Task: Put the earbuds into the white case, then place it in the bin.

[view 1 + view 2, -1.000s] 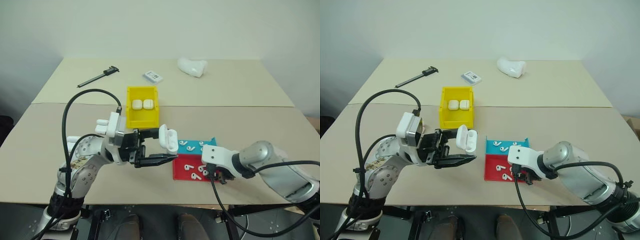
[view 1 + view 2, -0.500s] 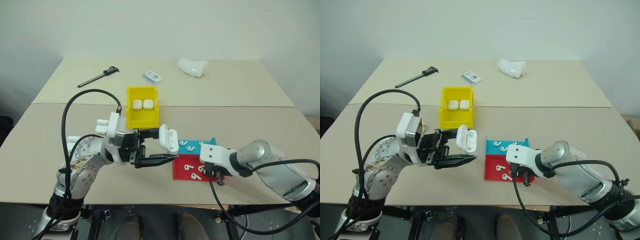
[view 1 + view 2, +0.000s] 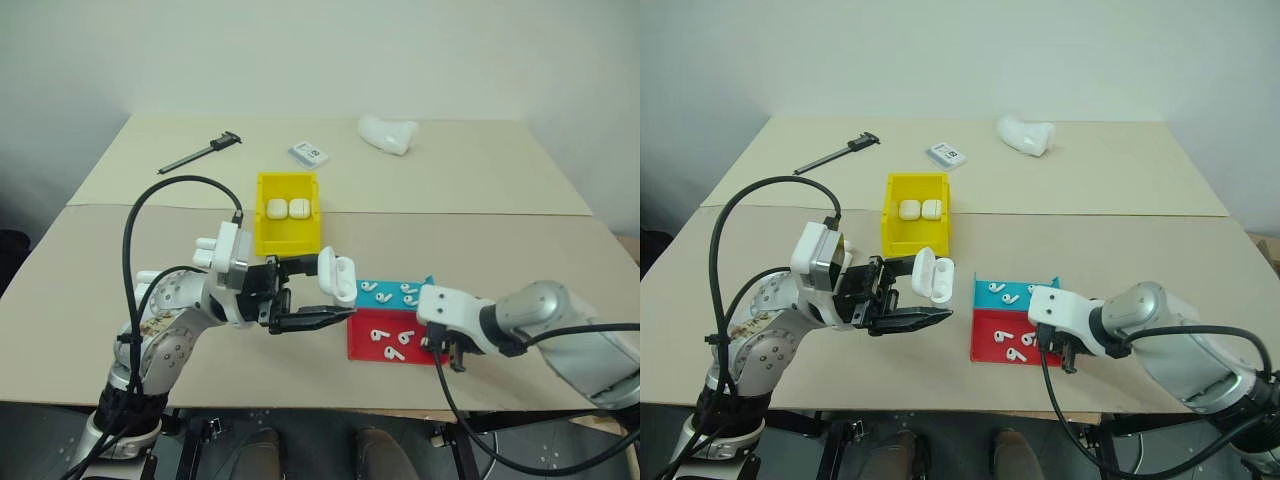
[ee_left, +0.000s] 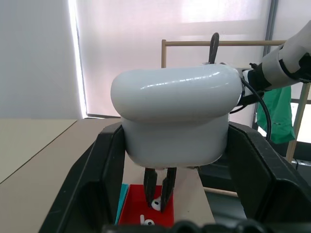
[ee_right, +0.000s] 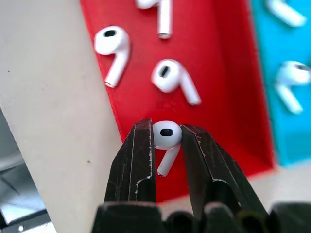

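The right gripper [image 5: 166, 160] pinches one earbud [image 5: 165, 137] just above the red tray [image 3: 372, 346], low on the bench [image 3: 80, 290]. The left gripper [image 3: 312, 296] clamps the white case [image 3: 337, 277] with its lid open, at about 10 o'clock from the tray. I think the earbud should go in stem first, slowly. The bin [image 3: 290, 240] waits farther back at 12 o'clock, with bare bench around it.

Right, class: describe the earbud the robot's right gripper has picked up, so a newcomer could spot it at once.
Start at the red tray near the table's front edge, beside the teal tray. Just above its outer end hangs the right gripper. The earbud is the one pinched between its black fingers, stem hanging down, while the other earbuds lie loose in the trays.
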You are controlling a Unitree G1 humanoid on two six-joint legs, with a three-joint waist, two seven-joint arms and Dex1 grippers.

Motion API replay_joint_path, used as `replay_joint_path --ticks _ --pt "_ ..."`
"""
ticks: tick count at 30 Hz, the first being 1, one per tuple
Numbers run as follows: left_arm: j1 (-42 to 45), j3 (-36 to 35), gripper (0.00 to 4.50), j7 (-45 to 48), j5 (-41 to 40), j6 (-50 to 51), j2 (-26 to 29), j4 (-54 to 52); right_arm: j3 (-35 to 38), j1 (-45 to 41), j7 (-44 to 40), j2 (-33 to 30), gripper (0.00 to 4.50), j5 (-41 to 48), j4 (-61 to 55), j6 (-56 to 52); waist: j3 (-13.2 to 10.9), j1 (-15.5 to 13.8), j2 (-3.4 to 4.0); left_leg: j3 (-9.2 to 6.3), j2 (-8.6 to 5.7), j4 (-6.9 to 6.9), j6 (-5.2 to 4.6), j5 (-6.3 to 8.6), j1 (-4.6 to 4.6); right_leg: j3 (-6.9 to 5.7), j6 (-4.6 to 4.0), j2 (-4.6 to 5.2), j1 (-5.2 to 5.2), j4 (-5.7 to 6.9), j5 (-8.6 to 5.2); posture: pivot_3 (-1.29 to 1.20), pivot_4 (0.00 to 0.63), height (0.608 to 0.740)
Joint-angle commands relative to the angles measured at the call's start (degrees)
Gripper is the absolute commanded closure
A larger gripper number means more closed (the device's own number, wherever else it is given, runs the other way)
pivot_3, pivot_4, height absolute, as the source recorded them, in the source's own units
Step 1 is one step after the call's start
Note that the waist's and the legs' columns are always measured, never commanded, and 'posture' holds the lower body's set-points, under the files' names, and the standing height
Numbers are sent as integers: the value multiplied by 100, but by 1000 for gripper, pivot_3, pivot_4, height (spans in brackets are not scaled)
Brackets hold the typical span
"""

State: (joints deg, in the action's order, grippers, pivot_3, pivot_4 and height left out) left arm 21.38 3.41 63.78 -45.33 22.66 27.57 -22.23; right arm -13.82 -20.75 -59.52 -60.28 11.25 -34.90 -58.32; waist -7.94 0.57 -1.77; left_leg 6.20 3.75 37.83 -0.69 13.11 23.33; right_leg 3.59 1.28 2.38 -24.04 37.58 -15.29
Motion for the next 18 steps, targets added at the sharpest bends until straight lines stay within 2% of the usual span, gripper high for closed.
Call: replay_joint_path --ticks 1,3,5,8,10,13,15,18 --pt "286 12 1718 164 -63 -63 -103 127 1834 387 178 764 3900 770 -193 758 0 5 0 -3 0 0 0 0 -1 -1 0 -2 1 1 0 0 150 740" --pt "496 75 1718 339 -13 -125 -187 322 2781 588 453 1498 3900 1165 -224 1265 0 11 0 -6 1 -2 0 0 -1 0 0 -8 3 -1 0 0 150 740" --pt "678 134 1718 490 70 -196 -263 515 3305 552 791 2073 3900 1561 -267 1395 0 12 1 -6 0 -1 0 0 0 2 1 -8 4 1 0 0 150 740" --pt "987 239 1718 734 201 -282 -379 856 3890 95 1632 2958 3900 2463 -314 1101 1 23 2 -4 -1 0 1 -1 -3 5 2 -8 5 4 2 0 150 740" --pt "1116 259 1718 836 263 -307 -411 1006 4143 -124 1983 3300 3900 3095 -300 1097 2 31 5 -5 2 -1 1 -1 -3 4 2 -11 4 6 2 0 150 740" --pt "1242 236 1718 944 310 -309 -438 1145 4129 -392 2559 3644 3900 3970 -499 1068 2 43 7 -3 4 -4 1 0 0 7 1 -12 -1 4 2 0 150 740" --pt "1287 229 1718 950 322 -284 -464 1164 3894 -371 2658 3652 3900 4307 -754 1134 2 35 8 -3 4 -4 1 0 4 8 1 -12 -4 5 2 0 150 740" --pt "1290 230 1718 932 341 -261 -497 1148 3417 -212 2580 3432 3900 4223 -1044 1277 3 32 9 -3 3 -4 0 0 5 8 1 -10 -2 3 2 0 150 740"
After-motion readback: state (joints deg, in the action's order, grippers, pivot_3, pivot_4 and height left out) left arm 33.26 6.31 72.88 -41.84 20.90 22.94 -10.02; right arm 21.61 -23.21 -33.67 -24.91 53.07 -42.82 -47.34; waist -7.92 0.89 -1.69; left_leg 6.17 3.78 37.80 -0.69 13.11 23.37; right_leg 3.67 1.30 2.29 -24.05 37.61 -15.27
